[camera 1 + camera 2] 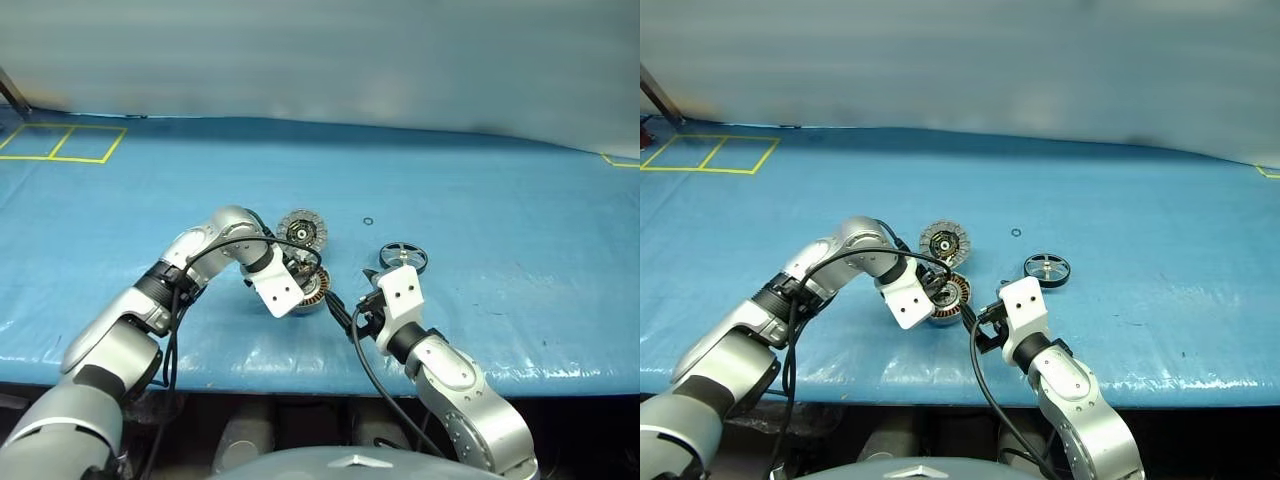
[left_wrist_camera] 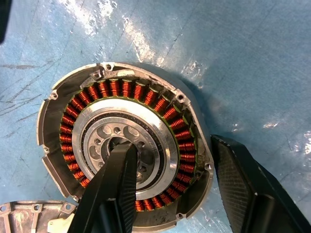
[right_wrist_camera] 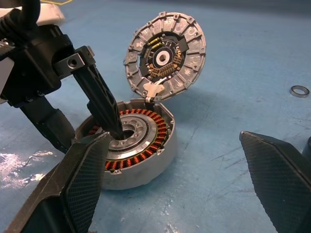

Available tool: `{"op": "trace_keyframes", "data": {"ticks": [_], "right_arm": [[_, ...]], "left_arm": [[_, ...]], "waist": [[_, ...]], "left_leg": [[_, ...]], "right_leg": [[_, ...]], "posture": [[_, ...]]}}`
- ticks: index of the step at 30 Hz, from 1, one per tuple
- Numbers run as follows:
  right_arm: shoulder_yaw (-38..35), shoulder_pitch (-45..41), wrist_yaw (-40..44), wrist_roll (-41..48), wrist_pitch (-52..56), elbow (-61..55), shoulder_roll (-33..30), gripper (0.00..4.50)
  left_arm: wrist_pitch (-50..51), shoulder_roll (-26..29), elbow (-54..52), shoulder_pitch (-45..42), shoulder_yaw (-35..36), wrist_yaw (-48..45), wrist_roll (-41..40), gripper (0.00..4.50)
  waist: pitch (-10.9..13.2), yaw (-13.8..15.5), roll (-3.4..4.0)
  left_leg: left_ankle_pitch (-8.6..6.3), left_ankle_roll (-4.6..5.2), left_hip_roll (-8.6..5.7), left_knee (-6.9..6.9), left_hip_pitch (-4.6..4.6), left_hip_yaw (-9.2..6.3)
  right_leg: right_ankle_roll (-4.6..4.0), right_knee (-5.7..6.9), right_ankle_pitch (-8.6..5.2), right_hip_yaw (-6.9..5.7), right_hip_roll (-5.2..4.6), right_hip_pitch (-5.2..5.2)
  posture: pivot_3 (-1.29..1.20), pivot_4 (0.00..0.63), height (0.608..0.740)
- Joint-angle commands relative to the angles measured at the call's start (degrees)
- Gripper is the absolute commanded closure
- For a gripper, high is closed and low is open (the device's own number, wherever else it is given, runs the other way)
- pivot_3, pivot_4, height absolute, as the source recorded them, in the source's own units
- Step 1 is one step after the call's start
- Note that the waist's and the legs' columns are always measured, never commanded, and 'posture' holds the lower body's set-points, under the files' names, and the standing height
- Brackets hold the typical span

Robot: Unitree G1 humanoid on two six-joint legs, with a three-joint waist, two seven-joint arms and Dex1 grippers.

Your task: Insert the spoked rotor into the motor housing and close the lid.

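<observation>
Two black fingers of the left gripper (image 3: 85,126) straddle the wall of the squat round silver motor housing (image 3: 146,162): one finger (image 2: 114,189) is planted in the dark centre hole, the other (image 2: 248,187) stands outside the casing, so the jaws are closed on the housing's wall. The left wrist view looks straight down into the housing and shows the full ring of copper-brown windings around the silver inner ring; the right wrist view gives the side-on sight instead, with the inner finger slanting down into the hub. The housing sits flat on the blue table cover (image 1: 480,190), open face up, its axis upright.

Hinged at the housing's far edge, the round silver lid (image 3: 165,56) stands raised and tilted back, its ribbed inner face and dark hub turned toward the right wrist camera. In the head views it shows as a small disc just beyond the housing.

Nearer the robot, the right gripper (image 3: 175,184) hangs with its jaws wide apart and nothing between them, aimed at the housing. Just beyond it in the head views lies the dark grey spoked metal rotor (image 1: 1047,268), flat on the cover, shaft pointing up, apart from the housing. A tiny thin black ring (image 1: 1016,233) lies further off.
</observation>
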Motion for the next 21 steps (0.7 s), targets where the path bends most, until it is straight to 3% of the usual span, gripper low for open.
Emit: {"op": "trace_keyframes", "data": {"ticks": [1, 9, 16, 21], "right_arm": [[-0.38, -0.27, -0.09, -0.13, -1.52, -1.88, -0.03, 0.0], [-0.71, -0.57, 0.02, -0.31, -1.5, -1.68, 0.0, 0.0], [-0.53, -1.75, 0.37, -0.35, -1.65, -0.69, 0.24, 0.0], [-0.78, -2.13, 0.67, -0.12, -1.75, -0.24, 0.16, 0.0]], "left_arm": [[0.64, -0.76, 2.82, 0.87, -3.26, 0.95, 3.03, 2.48], [4.21, -0.97, -1.87, 0.56, -2.2, -2.07, 0.4, 2.48], [4.45, 0.29, -6.19, -0.23, -0.93, -2.55, -1.35, 0.13], [5.53, 1.43, -11.01, -1.26, 0.5, -3.98, -3.86, 0.02]], "waist": [[0.0, -0.02, 0.01], [0.0, -0.03, 0.01], [0.16, -0.18, -0.16], [0.26, -0.19, -0.18]], "left_leg": [[0.0, 0.02, -0.03, -0.01, -0.01, 0.01], [-0.01, 0.09, -0.04, -0.13, -0.13, 0.01], [0.04, 0.16, -0.16, -0.6, -0.61, 0.09], [0.05, 0.16, -0.29, -0.95, -1.08, 0.03]], "right_leg": [[0.0, -0.02, 0.0, 0.0, -0.04, 0.0], [0.0, -0.13, 0.0, -0.09, -0.16, -0.12], [-0.06, -0.11, 0.17, -0.35, 0.12, -0.55], [0.33, -0.13, 0.29, -0.34, 0.21, -1.09]], "posture": [[0.0, 0.15, 0.74], [0.0, 0.15, 0.74], [0.0, 0.15, 0.74], [0.0, 0.15, 0.74]]}}
